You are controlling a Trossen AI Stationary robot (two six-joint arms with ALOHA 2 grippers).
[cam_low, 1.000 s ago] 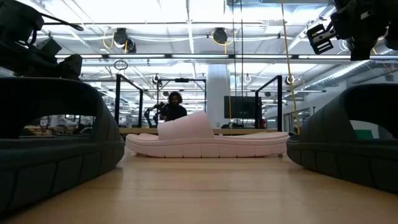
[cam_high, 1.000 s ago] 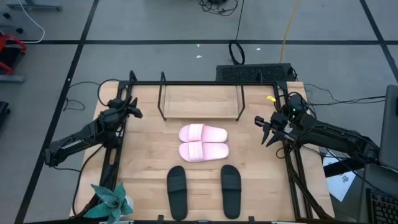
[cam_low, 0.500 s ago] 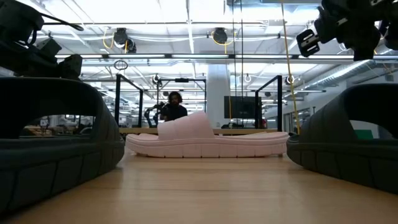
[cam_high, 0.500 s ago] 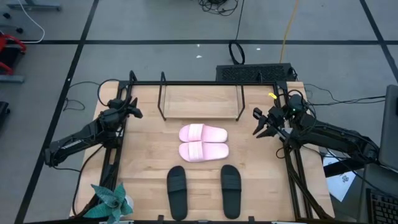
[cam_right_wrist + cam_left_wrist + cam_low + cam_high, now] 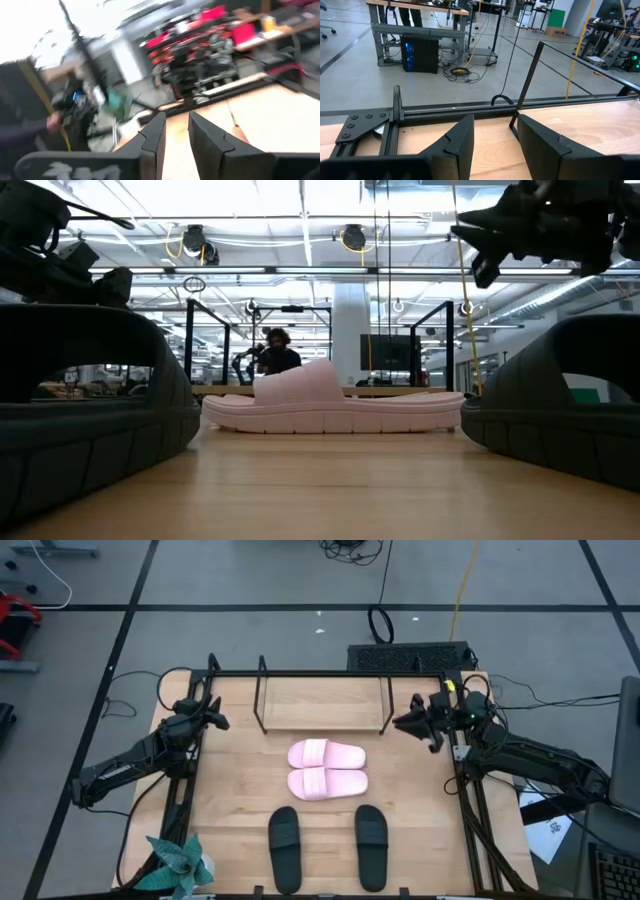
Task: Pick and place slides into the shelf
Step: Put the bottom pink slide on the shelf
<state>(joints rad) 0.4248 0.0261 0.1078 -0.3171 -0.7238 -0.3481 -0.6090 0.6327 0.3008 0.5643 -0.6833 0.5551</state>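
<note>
From my right wrist the view smears badly, but I can still make out my own two dark fingers (image 5: 150, 142) with a narrow gap between them and a pale strip of surface (image 5: 230, 800) beyond; farther off is a blurred clutter of red and black equipment. At table height the two black slides (image 5: 85, 400) fill both edges and are cut off, hiding most of what lies behind, and only one pink slide (image 5: 330, 405) shows between them. My right tool (image 5: 412, 722) hangs raised above the surface near its right edge, arm stretched in from the right, tips pointing toward the shelf (image 5: 322, 705), fingers released and holding nothing. The shelf stands just beside that tool, on its left, with nothing on its wooden base. The pink pair (image 5: 327, 768) lies side by side in front of the shelf, down and left of my right tool; the black pair (image 5: 327, 840) lies nearer the front edge, close to the pink one. My left tool (image 5: 212, 712) waits at the left edge, beside the shelf's other end, fingers (image 5: 462, 140) parted and empty.
</note>
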